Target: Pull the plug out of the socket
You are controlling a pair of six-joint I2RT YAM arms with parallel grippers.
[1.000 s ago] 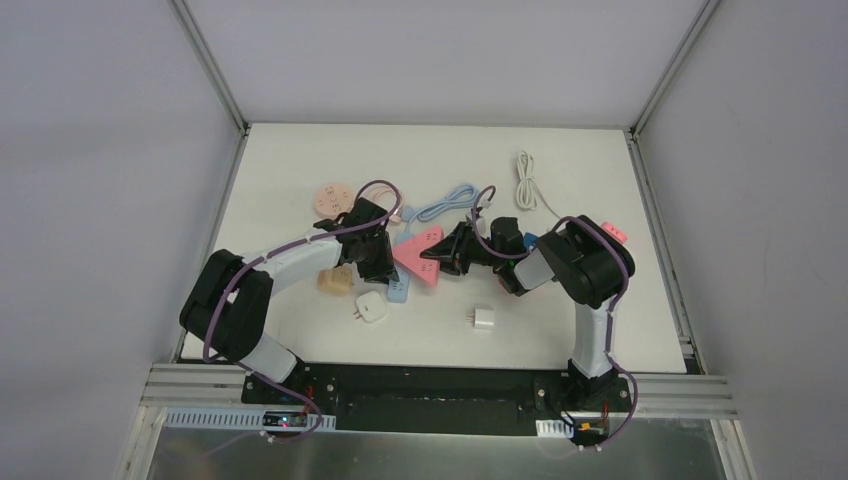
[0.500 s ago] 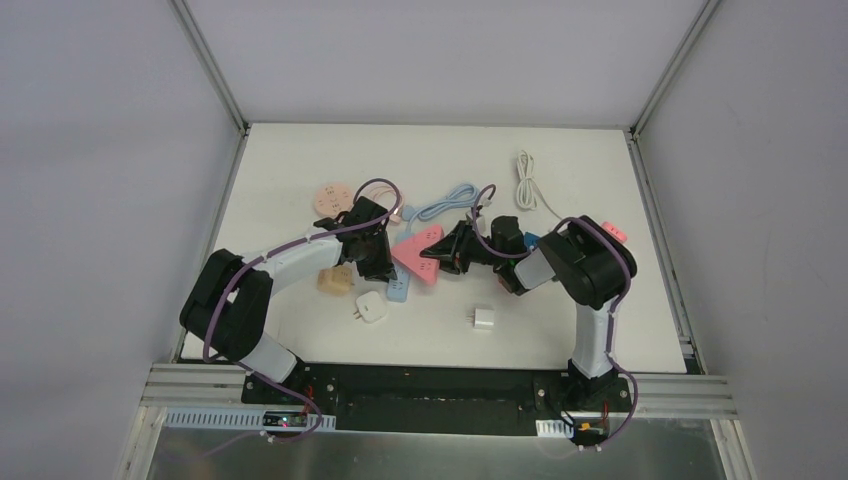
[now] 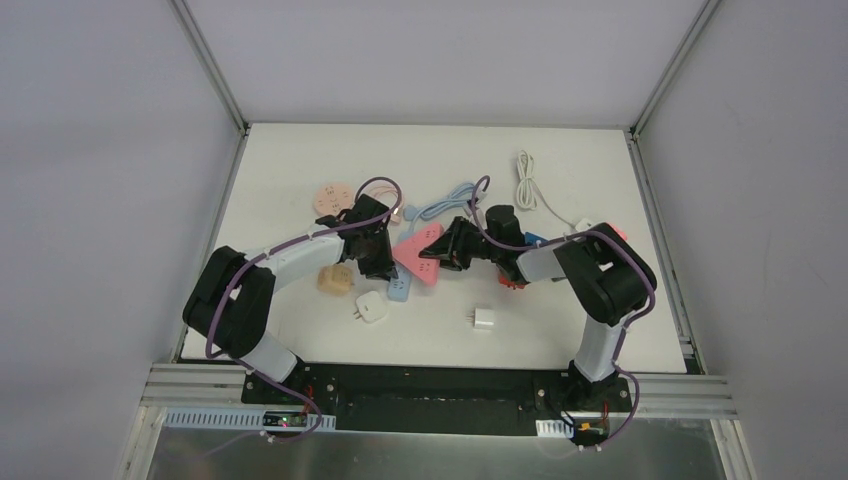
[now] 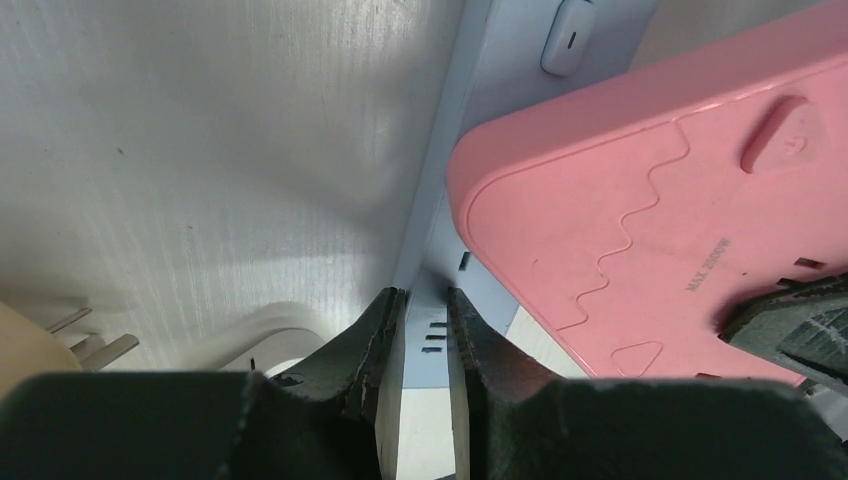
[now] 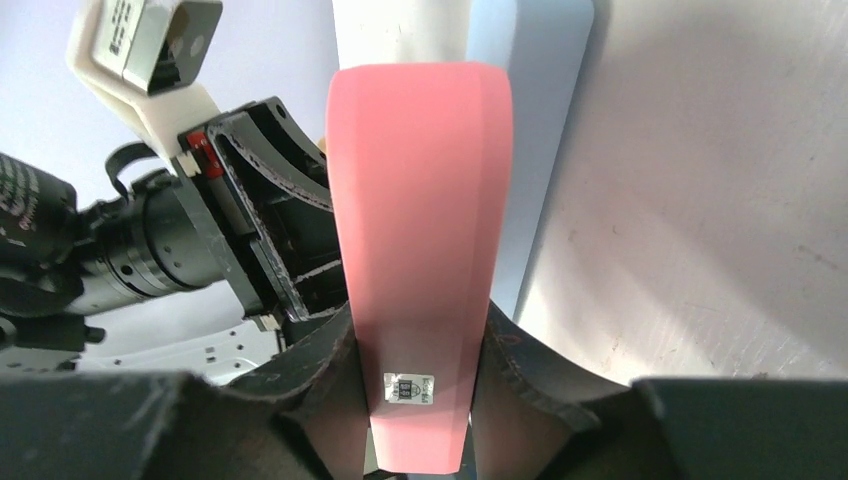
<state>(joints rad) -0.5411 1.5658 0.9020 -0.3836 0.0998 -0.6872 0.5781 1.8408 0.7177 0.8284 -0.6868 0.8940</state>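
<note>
Left arm: seen from above, it is bent up from its base at lower left, the forearm reaching right toward the frame centre. Left gripper [image 4: 425, 300]: jaws nearly together, over the top of the light-blue strip [image 4: 500, 70].

Right arm: it is raised from its base at lower right, the elbow at the right of the frame and the forearm directed left. Right gripper [image 5: 420, 345]: jaws clamped on the wide side of the pink socket block [image 5: 420, 200], one jaw on each flat face.

Task item: the pink socket block is found at the centre of the top view, between the two grippers, overlapping the light-blue strip. A plug joining the two cannot be made out.

Surface: white tabletop [image 3: 600, 320]. Two white charger cubes [image 3: 484, 319] are noted near the lower centre, a round pink socket [image 3: 332, 198] at upper left, and a coiled white cable [image 3: 528, 185] at upper right. Plain grey walls are seen on three sides.
</note>
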